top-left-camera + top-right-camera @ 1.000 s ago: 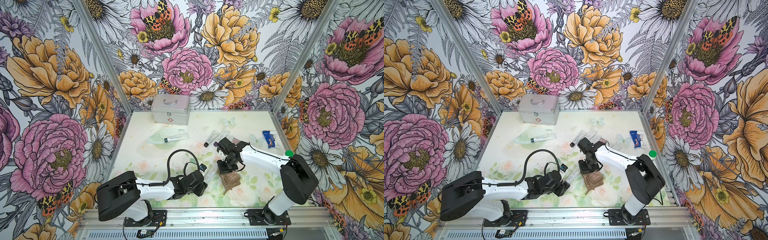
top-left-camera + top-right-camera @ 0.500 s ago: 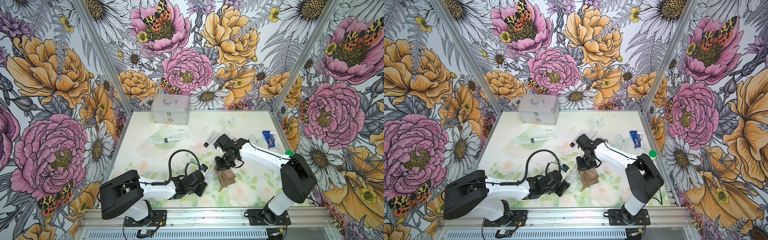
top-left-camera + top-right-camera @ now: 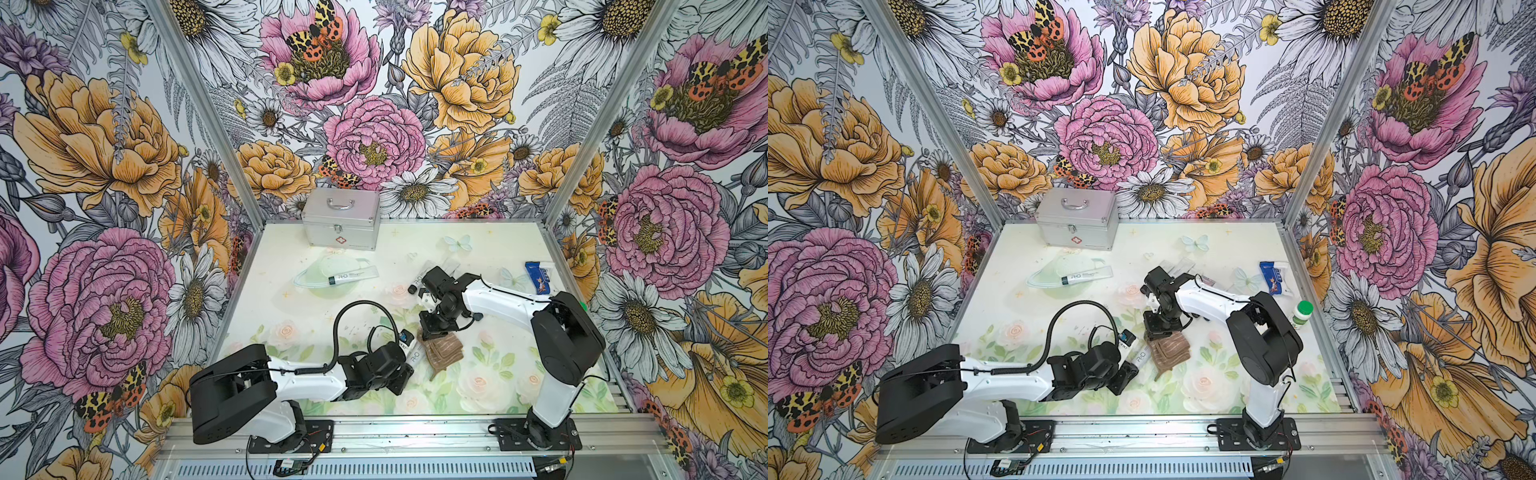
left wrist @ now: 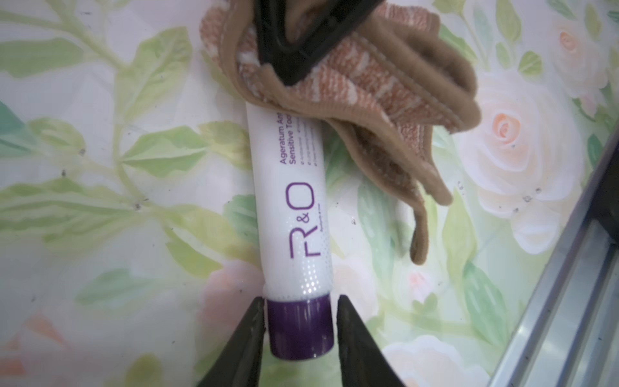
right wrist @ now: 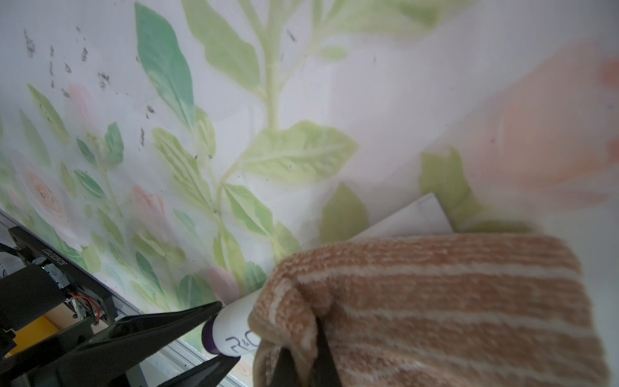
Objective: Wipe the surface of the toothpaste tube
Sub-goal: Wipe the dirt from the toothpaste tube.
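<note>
A: The toothpaste tube looks like glossy white plastic, and its purple cap is smooth with a light shine.
B: And the cloth?
A: Brown terry with pale stripes, looped and rough, with a flat hemmed edge.
B: The tabletop seems a smooth printed sheet, flecked with dark specks.
A: The left claw is black plastic, slightly shiny. The case is brushed metal.
</note>
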{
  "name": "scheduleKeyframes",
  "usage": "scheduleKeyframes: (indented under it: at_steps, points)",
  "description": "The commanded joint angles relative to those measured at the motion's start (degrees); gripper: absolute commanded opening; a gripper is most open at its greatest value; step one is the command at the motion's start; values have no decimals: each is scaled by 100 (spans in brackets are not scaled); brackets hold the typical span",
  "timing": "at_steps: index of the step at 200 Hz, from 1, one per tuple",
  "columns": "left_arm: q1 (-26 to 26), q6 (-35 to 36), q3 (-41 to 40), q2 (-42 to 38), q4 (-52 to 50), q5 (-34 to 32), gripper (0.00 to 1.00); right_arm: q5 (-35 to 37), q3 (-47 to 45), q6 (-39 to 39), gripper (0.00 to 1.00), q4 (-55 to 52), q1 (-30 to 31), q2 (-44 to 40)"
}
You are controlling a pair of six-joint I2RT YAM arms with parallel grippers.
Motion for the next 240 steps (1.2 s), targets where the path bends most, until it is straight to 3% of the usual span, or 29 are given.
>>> scheduleKeyframes:
  at_steps: [1, 28, 47, 77, 138, 184, 240]
  points:
    - [-41, -49, -27, -101, -78, -60, 37, 54, -84, -37, 0, 145, 27, 164]
    - [-53, -13, 60, 44, -90, -34, 37, 160, -76, -87, 0, 174, 27, 364]
    - [-49, 14, 107, 92, -90, -67, 52, 122, -49, -73, 0, 207, 27, 371]
    - [-49, 145, 280, 312, -76, -158, 54, 84, -31, -72, 0, 203, 32, 344]
    - [-40, 196, 432, 814, -53, -122, 24, 77, -58, -46, 0, 198, 18, 214]
    - [-72, 18, 202, 423, -177, -157, 21, 102, 81, -188, 0, 156, -179, 302]
    - [-135, -105, 166, 217, -406, -305, 21, 875, 162, -474, 0, -66, -287, 667]
